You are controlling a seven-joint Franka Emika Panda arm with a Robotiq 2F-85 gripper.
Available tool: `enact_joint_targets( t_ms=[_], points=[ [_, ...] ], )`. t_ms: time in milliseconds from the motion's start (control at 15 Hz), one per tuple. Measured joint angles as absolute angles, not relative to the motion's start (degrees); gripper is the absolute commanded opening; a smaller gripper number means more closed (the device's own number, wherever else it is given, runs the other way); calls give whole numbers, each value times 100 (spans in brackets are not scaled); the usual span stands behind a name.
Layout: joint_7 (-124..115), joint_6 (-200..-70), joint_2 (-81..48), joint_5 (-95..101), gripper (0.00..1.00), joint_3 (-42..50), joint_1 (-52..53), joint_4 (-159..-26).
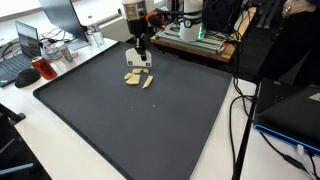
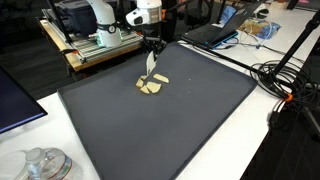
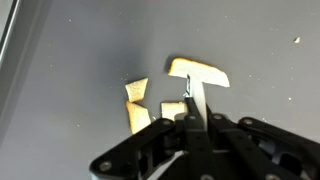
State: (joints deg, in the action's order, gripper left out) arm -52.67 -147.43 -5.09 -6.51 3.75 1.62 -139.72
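Note:
My gripper (image 3: 192, 118) is shut on a thin pale flat piece (image 3: 193, 98), which I see edge-on, hanging upright just above the black mat (image 1: 150, 130). Below it lie several pale yellowish flat pieces: a long one (image 3: 197, 71), two to its left (image 3: 136, 90) (image 3: 137, 117) and a small one (image 3: 172, 108) next to the jaws. In both exterior views the gripper (image 1: 141, 52) (image 2: 150, 55) hangs over this small cluster (image 1: 137, 77) (image 2: 152, 84) near the mat's far edge, with the held piece (image 2: 150, 66) pointing down.
A wooden platform with equipment (image 1: 195, 40) (image 2: 95, 45) stands behind the mat. A red can (image 1: 45, 68) and a laptop (image 1: 28, 45) are to one side. Cables (image 2: 290, 80) and another laptop (image 2: 215, 30) lie by the mat's edge, and a plastic bottle (image 2: 40, 165) stands near the front.

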Motion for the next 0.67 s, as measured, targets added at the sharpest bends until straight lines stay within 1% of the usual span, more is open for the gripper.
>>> enact_joint_targets(
  t_ms=[267,667],
  points=[
    [-5324,-14961,-506,-807,1,393,63,-13995],
    [-4734,-15167,-394,-1755,1,422,-271,-14206]
  ],
)
